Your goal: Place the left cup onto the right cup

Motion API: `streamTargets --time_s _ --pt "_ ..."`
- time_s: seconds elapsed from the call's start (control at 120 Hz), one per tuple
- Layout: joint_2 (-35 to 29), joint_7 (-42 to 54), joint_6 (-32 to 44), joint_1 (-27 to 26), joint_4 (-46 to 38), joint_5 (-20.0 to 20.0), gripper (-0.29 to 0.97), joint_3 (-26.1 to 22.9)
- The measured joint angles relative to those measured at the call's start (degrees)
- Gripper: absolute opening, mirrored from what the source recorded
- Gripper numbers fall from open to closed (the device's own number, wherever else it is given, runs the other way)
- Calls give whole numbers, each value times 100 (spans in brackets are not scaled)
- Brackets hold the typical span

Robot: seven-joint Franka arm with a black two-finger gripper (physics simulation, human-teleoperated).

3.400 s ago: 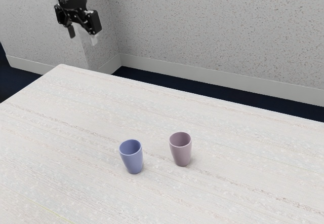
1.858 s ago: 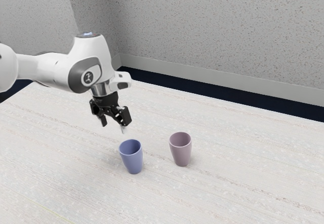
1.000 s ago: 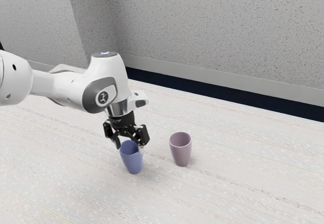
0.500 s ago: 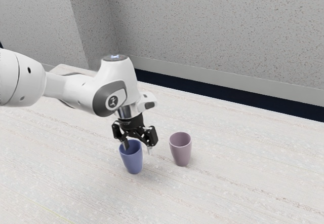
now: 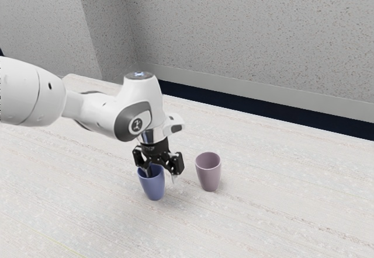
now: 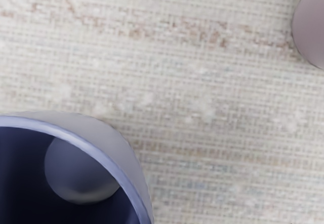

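Blue cup (image 6: 71, 176) interior, wrist view

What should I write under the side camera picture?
Open fingers astride the rim of the blue cup, mauve cup upright beside it.

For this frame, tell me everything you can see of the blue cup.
The blue cup is a smooth, matte, handleless tumbler that tapers toward its base. It stands upright on the table, mouth up and empty, apart from the mauve cup at the exterior view's right. The open gripper straddles its rim on that side, one finger inside and one outside; contact with the wall cannot be told.
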Motion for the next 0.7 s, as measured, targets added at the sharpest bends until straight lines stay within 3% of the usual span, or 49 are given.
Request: streamTargets --time_s 0.283,0.7 --pt "86 -30 26 -9 -17 -49 26 0" --pt "97 -137 23 -8 -35 -56 -5 2"
